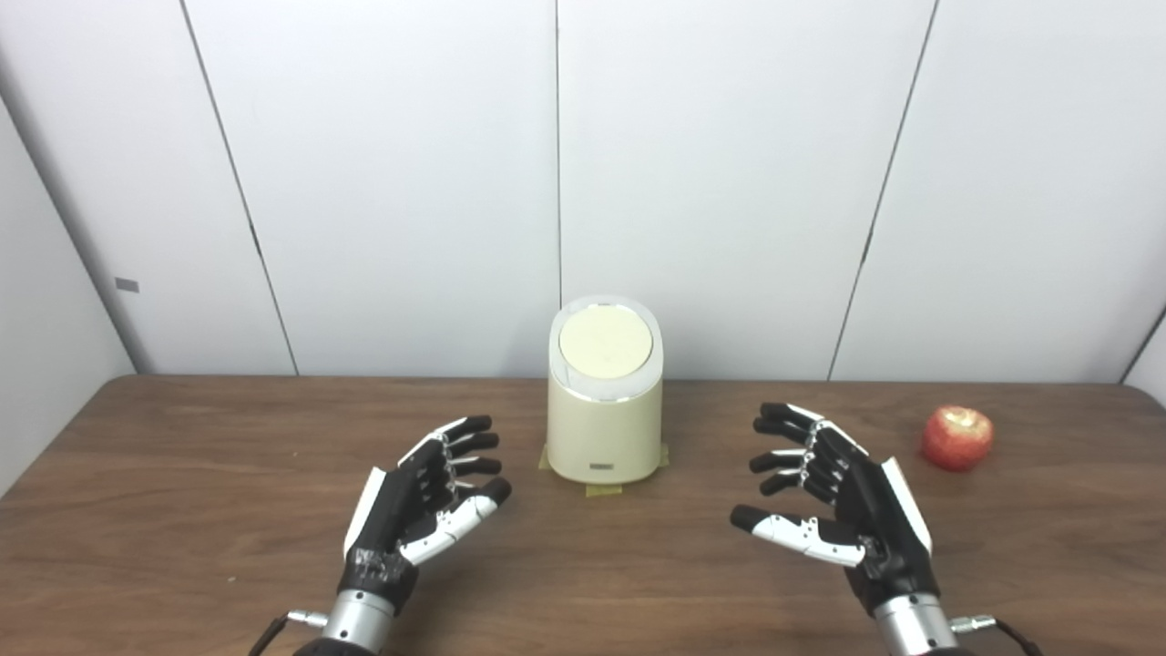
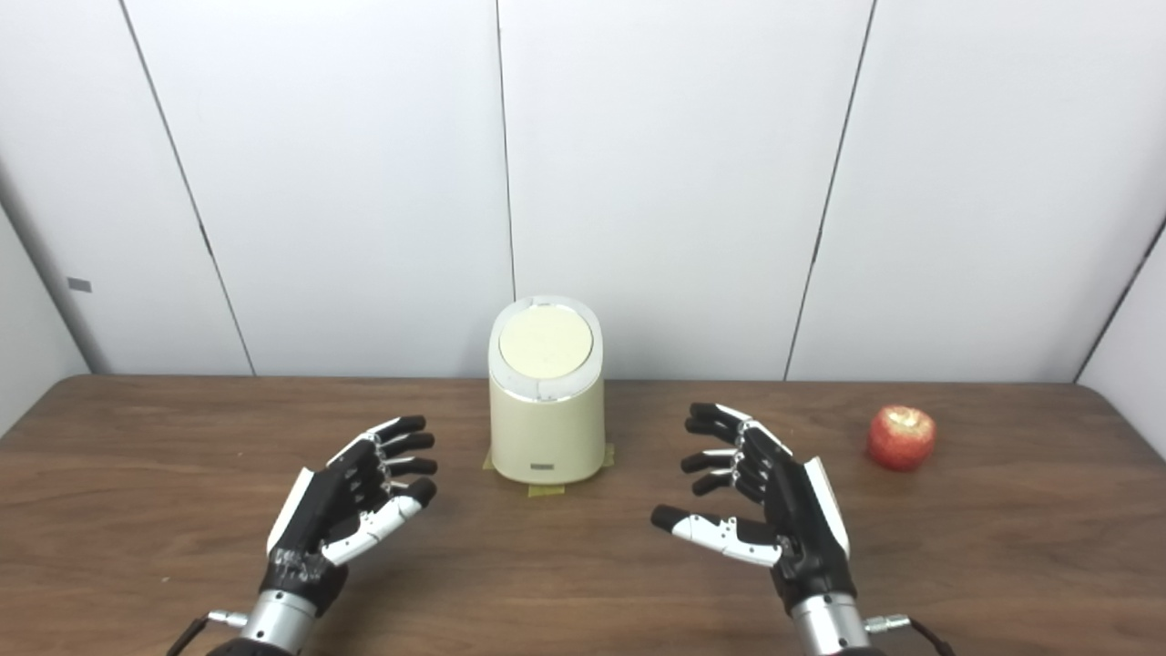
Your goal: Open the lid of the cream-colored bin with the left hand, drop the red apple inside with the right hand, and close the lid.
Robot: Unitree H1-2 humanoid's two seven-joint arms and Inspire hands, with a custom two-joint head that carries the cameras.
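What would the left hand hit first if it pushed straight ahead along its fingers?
Likely the cream-colored bin: the left hand points up-right toward its lower side, though depth is unclear and it might just pass in front.

The bin [image 1: 604, 428] at the far middle is pale cream, with a lighter cream round lid [image 1: 606, 342] ringed by a whitish, glossy rim. Small yellowish tape tabs [image 1: 603, 490] show at its base. The apple [image 1: 956, 437] at the far right is red, with a pale yellowish patch on top. The table [image 1: 182, 474] is dark brown with wood grain. The left hand [image 1: 421, 506] and right hand [image 1: 833, 497] are black with white panels and silver wrists. The wall panels [image 1: 729, 182] behind are plain white with thin dark seams.
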